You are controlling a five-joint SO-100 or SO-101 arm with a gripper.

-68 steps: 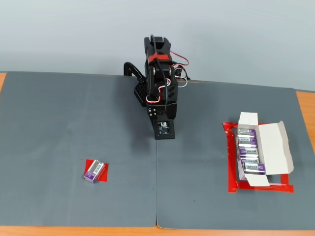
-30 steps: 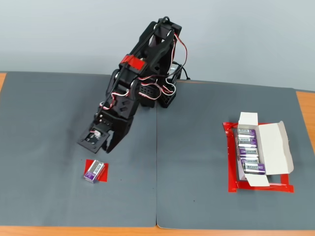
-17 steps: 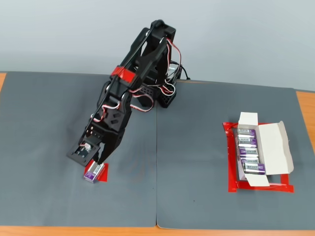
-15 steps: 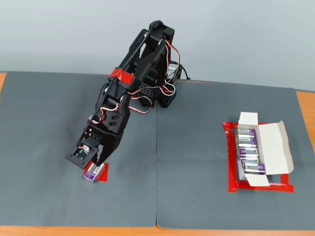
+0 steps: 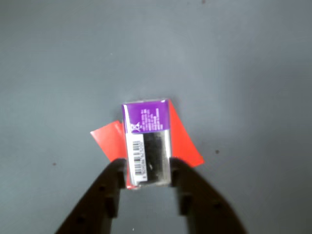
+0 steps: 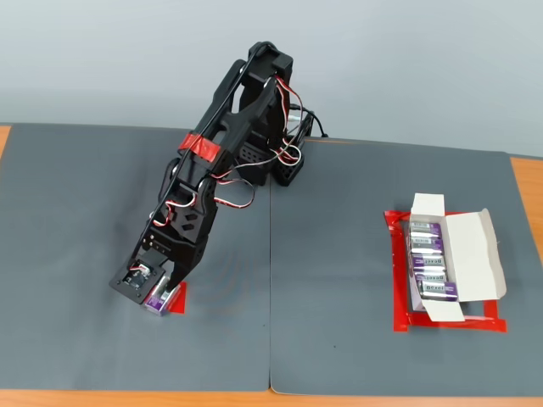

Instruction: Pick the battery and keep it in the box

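Here the end effector (image 5: pixel 146 176) is above the battery (image 5: pixel 147 141), finger gap still narrower than it, grip uncertain.

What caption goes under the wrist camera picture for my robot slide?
The pincer hovers over the purple battery lying on a red tape patch, still opening to fit around it.
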